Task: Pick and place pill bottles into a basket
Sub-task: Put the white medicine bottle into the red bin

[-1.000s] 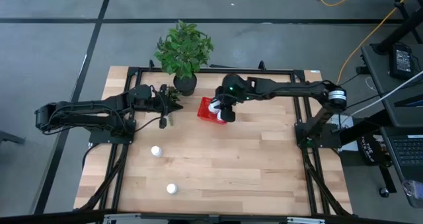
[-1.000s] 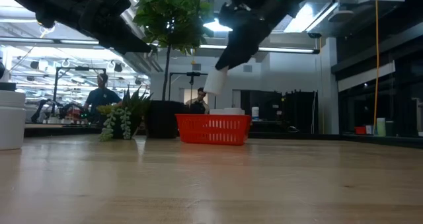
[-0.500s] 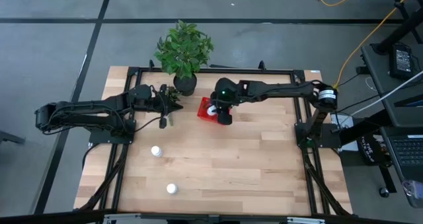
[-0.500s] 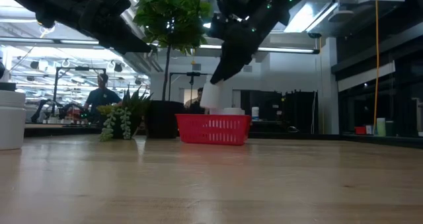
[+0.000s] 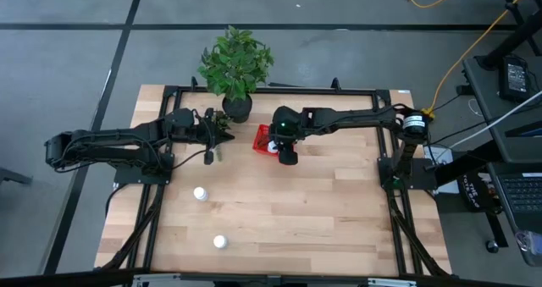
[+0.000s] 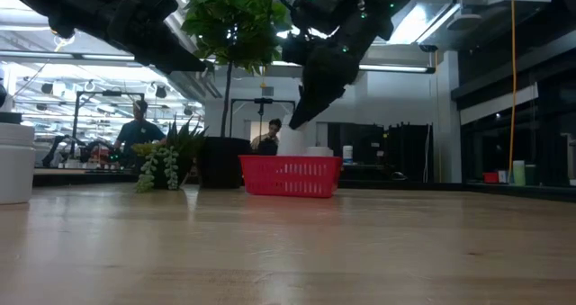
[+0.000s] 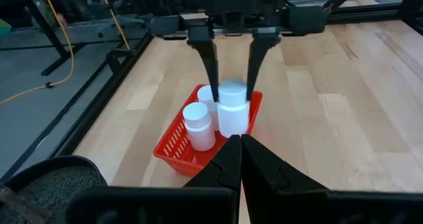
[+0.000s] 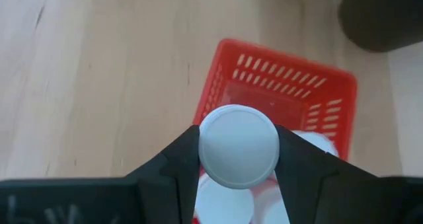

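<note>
Bottles lie at the left of the high view: one [image 5: 200, 194] at centre left of the table [image 5: 339, 211], another [image 5: 219, 241] lower down toward the near edge, both well apart from the basket [image 5: 263, 140]. In the low view a white bottle [image 6: 15, 161] stands at the far left edge, cut off by the frame, so only part of its body and cap shows. The left gripper [image 5: 227, 135] waits just left of the basket, near the plant pot [image 5: 237, 109], its fingers pressed together; the left wrist view shows its dark fingers [image 7: 254, 163] meeting in a point. Further right, the basket sits at upper centre of the table, and the right arm covers most of it from above, so only its left part shows there. The right gripper [image 5: 278, 144] hangs over the basket, pinching a bottle [image 7: 231, 108] by its sides. In the left wrist view that bottle is upright between two dark fingers [image 7: 208, 59], its base down inside the red rim, beside two more bottles [image 7: 197, 123] standing in the basket, one largely hidden behind. The right wrist view looks straight down on the held bottle's cap [image 8: 238, 146], which hides its body; other white caps [image 8: 225, 201] below it are partly cut off by the frame edge. In the low view the held bottle is hard to make out behind the dark gripper, and only a white top shows above the basket's rim [image 6: 290, 161].
</note>
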